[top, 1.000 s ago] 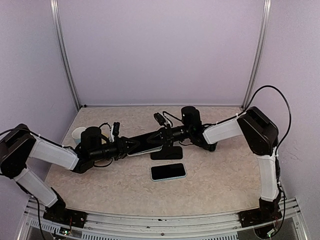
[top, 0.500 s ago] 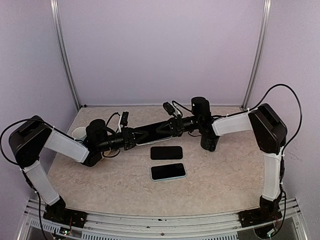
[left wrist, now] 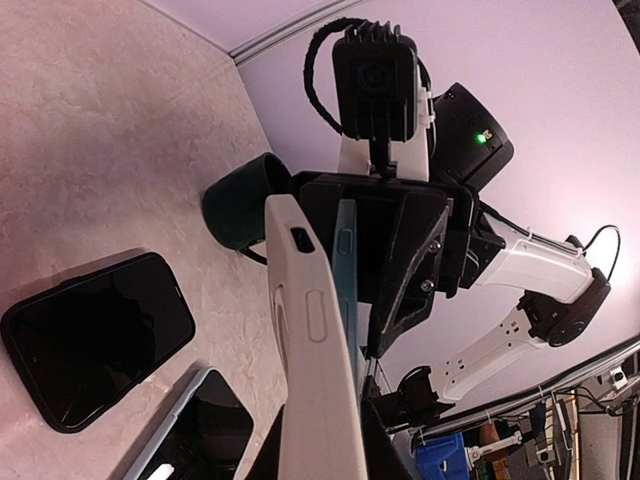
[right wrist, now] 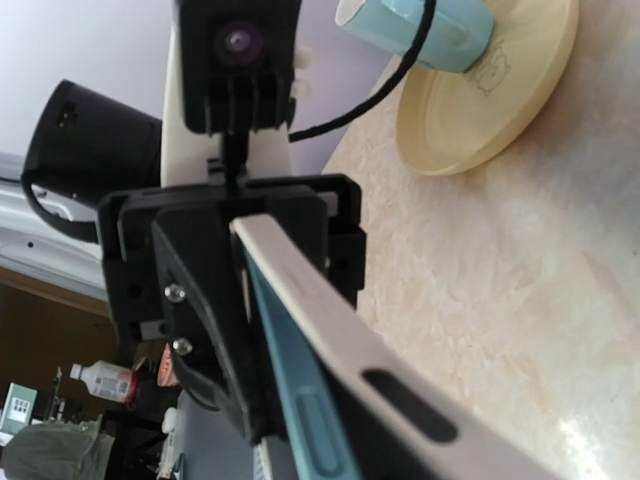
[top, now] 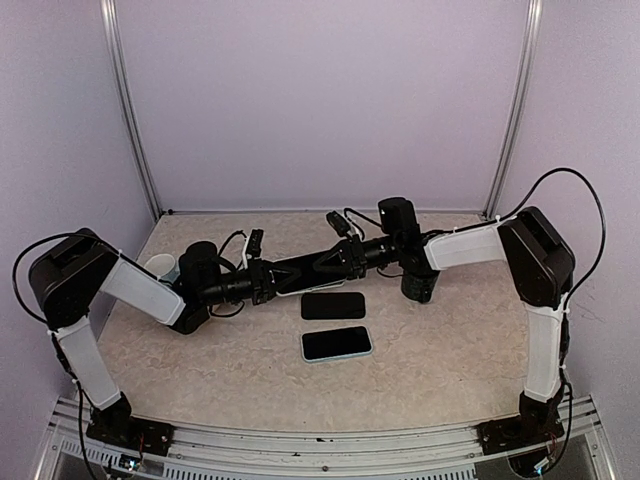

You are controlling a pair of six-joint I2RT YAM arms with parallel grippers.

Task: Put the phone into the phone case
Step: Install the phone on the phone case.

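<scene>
A white phone case (left wrist: pixel 310 340) with a teal phone (left wrist: pixel 347 260) lying against its inner side is held edge-on in the air between both grippers. My left gripper (left wrist: pixel 335 450) is shut on one end and my right gripper (right wrist: pixel 400 450) is opening on the other. In the top view they meet nose to nose above the table's middle, left gripper (top: pixel 278 281) and right gripper (top: pixel 325 265). The right wrist view shows the case's edge (right wrist: pixel 330 310) and the teal phone (right wrist: pixel 300 410) running up into the left gripper's jaws.
A black phone (top: pixel 333 305) and a phone in a pale blue case (top: pixel 337 343) lie flat just in front of the grippers. A light blue cup (right wrist: pixel 420 30) on a cream plate (top: pixel 157 266) stands at the left. A dark cup (top: pixel 420 285) stands under the right arm.
Both grippers, still joined on the case and phone, have moved away from the near edge and slightly right, uncovering the black phone. The left arm has stretched further out.
</scene>
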